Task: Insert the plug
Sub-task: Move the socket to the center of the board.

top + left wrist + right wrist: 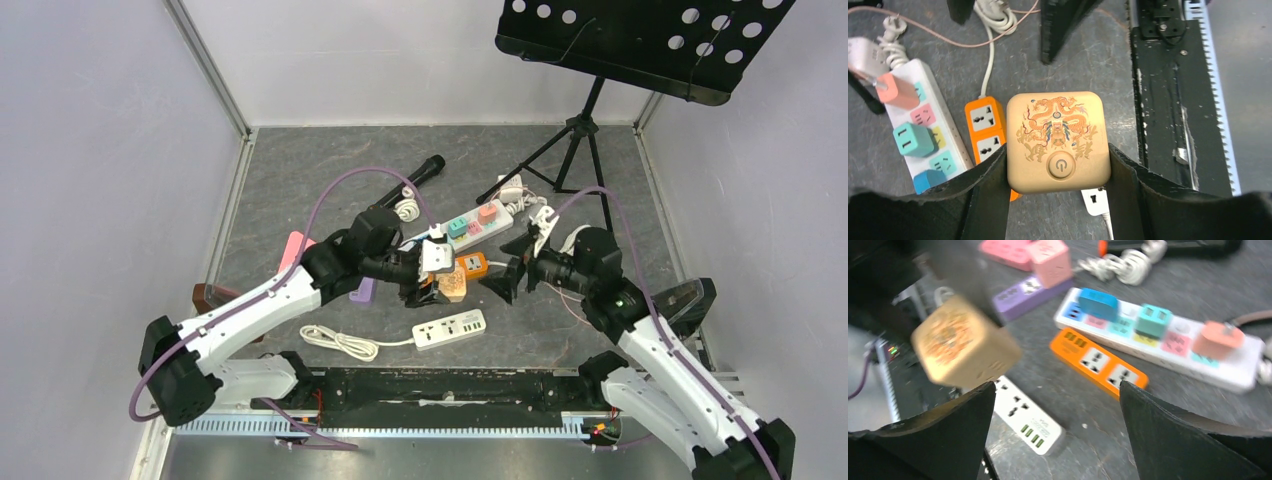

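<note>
Firmly, at frame centre, the left gripper (1058, 167) pinches both sides of a tan square plastic plug cube (1058, 135), printed with a dragon emblem, unreadable characters and a power symbol on its round button, above an orange two-socket power strip (984, 131). Right of it, the right gripper (1055, 390), its arm reaching in from the overhead view's lower right, faces the cube with jaws wide and empty.
</note>
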